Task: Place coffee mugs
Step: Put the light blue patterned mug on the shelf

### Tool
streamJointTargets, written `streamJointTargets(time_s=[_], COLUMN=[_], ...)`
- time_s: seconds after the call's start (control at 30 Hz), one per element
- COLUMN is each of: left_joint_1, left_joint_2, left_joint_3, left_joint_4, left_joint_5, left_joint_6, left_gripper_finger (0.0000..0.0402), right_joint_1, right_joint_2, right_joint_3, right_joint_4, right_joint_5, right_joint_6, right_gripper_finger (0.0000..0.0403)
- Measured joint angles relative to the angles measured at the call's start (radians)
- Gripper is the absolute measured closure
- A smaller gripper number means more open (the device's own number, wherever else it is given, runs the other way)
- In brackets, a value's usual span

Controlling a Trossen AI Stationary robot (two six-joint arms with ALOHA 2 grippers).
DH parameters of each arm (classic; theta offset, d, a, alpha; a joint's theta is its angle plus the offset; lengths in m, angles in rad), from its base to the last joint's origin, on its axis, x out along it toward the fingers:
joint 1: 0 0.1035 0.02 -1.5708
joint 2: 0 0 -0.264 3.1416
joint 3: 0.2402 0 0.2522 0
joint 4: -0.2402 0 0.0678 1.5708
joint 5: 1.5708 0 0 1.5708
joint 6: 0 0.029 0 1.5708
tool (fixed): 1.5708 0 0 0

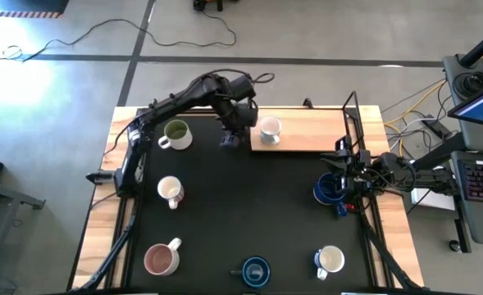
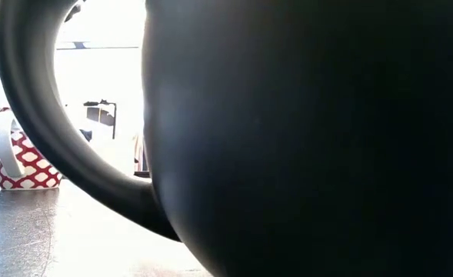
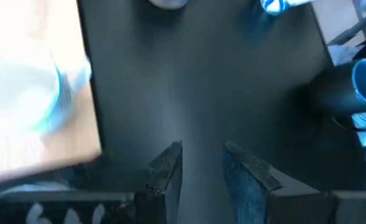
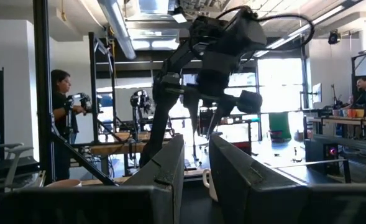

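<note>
Your left pincer (image 1: 230,139) hangs released beside the white mug (image 1: 271,127) on the far board (image 1: 307,131). Right pincer (image 1: 345,182) sits parted, empty. Ceramic's slick and chippable, so pinch the rim.

Two dark jointed arms, black cables, flat-fingered claws.

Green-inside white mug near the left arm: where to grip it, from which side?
Grip the white ceramic mug with the green inside by its rim wall, coming straight down from above: it stands upright, mouth open. Take the wall away from its handle, which points toward the left arm's base. The left gripper, open, hovers nearest.
</note>
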Motion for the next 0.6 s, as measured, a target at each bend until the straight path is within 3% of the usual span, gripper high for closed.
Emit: streamJointTargets(time_s=[0.13, 0.23, 0.43, 0.6], left_joint_1=[0.008, 0.016, 0.016, 0.014], left_joint_2=[-0.082, -0.206, -0.536, -0.774], left_joint_3=[-0.115, -0.297, -0.803, -1.144], left_joint_4=[-0.017, 0.042, 0.430, 0.836], left_joint_5=[-0.063, -0.074, -0.141, -0.180], left_joint_6=[-0.035, -0.068, -0.177, -0.265], left_gripper_finger=[0.0317, 0.0321, 0.0323, 0.0323], right_joint_1=[0.000, 0.000, 0.000, 0.000], right_joint_2=[0.000, 0.000, 0.005, 0.006], right_joint_3=[0.000, 0.000, 0.000, 0.000], right_joint_4=[0.000, -0.001, -0.063, -0.100], right_joint_5=[0.000, -0.001, -0.001, -0.001], right_joint_6=[0.000, 0.000, 0.026, 0.025], right_gripper_finger=[0.0337, 0.0337, 0.0337, 0.0337])
